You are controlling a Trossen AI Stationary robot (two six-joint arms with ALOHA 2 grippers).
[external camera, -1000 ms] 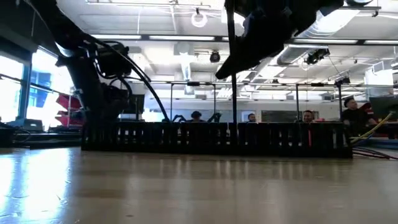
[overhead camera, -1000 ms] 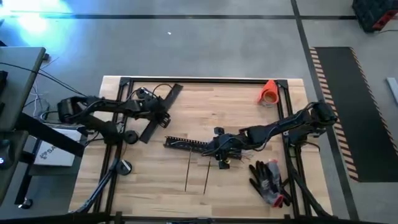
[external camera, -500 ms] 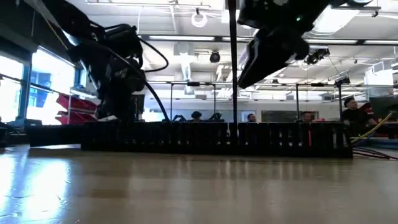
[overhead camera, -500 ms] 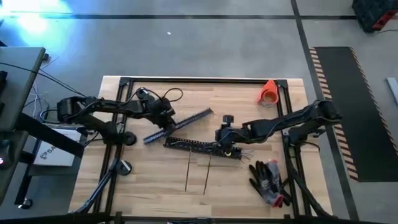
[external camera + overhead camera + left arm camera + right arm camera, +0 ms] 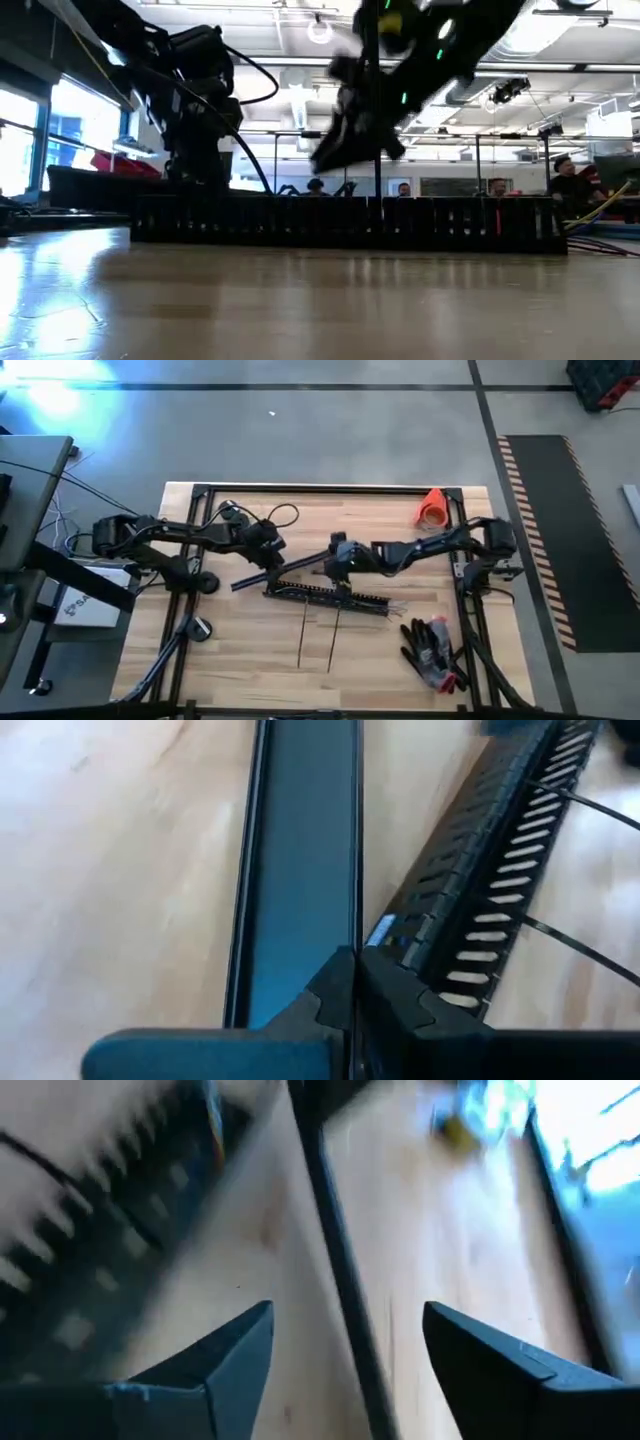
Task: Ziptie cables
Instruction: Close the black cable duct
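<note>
A: What did the overhead view give that the others did not?

B: The whole bench (image 5: 400, 650), with the long slotted black duct (image 5: 325, 596) lying across its middle and a flat black strip (image 5: 285, 567) angled just above it. The left gripper (image 5: 268, 559) sat at the strip's left part, and the right gripper (image 5: 338, 566) hung over the strip's right end, near the duct. An orange cone (image 5: 432, 508) stood at the far right corner, a pair of gloves (image 5: 432, 648) near the front right, and two thin zip ties lay in front of the duct.

A: And the wrist cameras?

B: The left one showed its gripper (image 5: 357, 982) pinching the edge of the strip (image 5: 300, 860), fingers pressed together on it, with the duct (image 5: 490, 890) just beside. The right one showed its gripper (image 5: 348, 1350) spread wide, the strip between the fingers.

A: Where were the cables?

B: Thin wires (image 5: 392, 609) trailed out of the duct's right end; two zip ties crossed it in the left wrist view.

A: What had changed?

B: Half a second before, the right gripper had been farther right, over the duct's right part; it had since moved left and toward the strip. The strip itself had turned slightly.
</note>
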